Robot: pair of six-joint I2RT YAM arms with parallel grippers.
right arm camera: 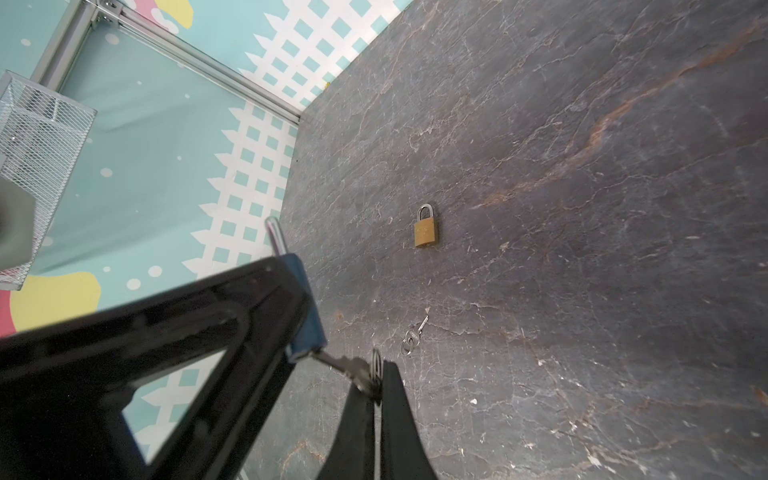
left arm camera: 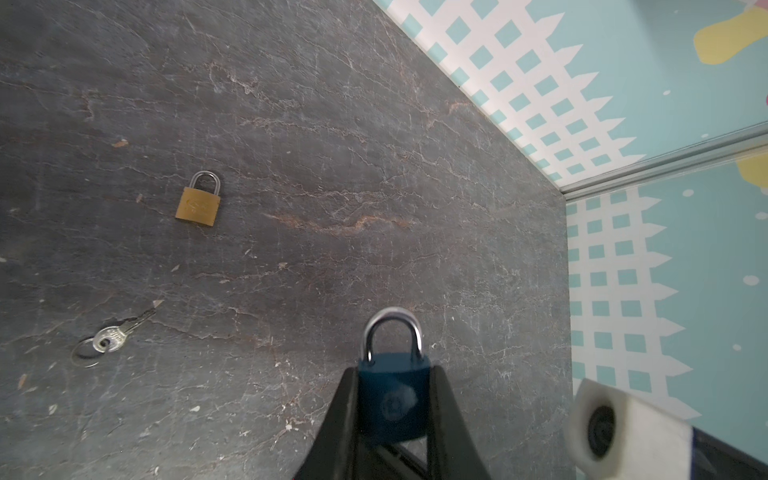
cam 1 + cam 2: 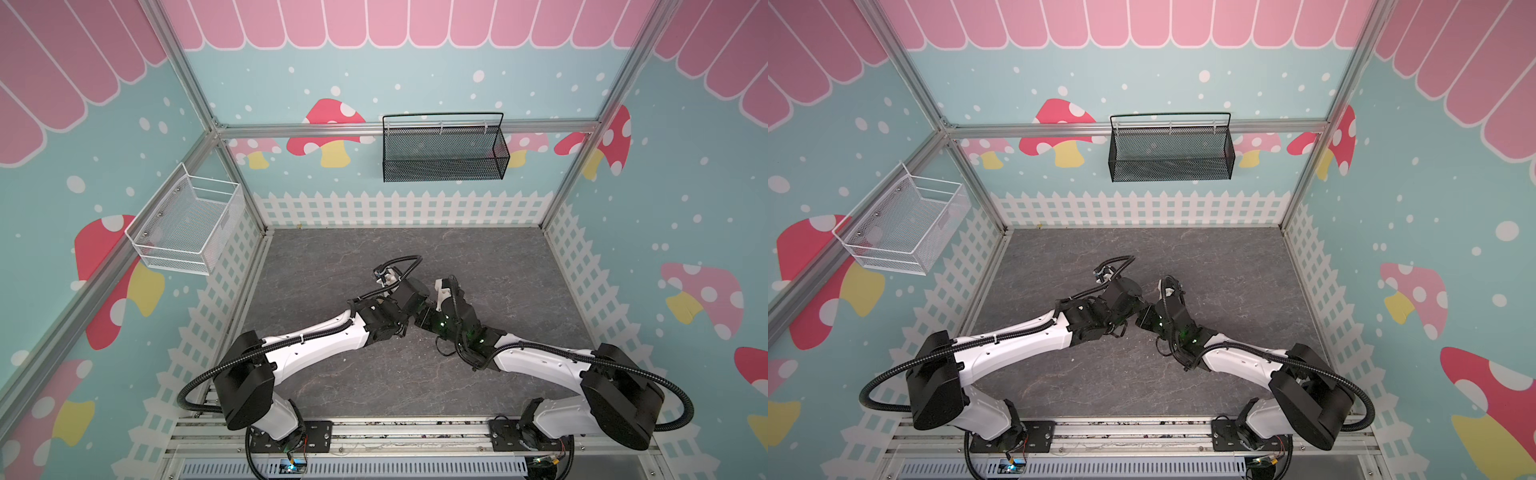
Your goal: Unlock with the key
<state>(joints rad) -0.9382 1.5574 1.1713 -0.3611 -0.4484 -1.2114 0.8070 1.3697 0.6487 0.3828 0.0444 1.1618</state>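
Above the middle of the grey counter (image 2: 374, 166), clamps the blue padlock (image 2: 392, 399) by its two narrow edges in the left tool (image 2: 392, 370), narrowed just to the body's width, shackle (image 2: 392, 328) pointing away and keyhole end turned toward the right tool (image 1: 374, 377), apparently to offer a steady, open target. Pinches the key (image 1: 341, 365) by its head in that right tool, squeezed fully together, key ring (image 1: 376, 365) caught at the fingertips (image 1: 392, 380), blade jutting free to reach ahead of them. Rests the blade tip against the padlock's underside, at or just inside the keyhole; cannot tell how deep. Shows both shackle legs seated in the body, so likely not yet turned. Leaves the brass padlock (image 2: 198, 205) and a second ringed key (image 2: 109, 337) flat on the counter, well apart from both tools and out of the way. Calls next, probably, for a straight push along the blade, then a twist, with the left grip firm against the torque. Risks a skewed or slipping key.
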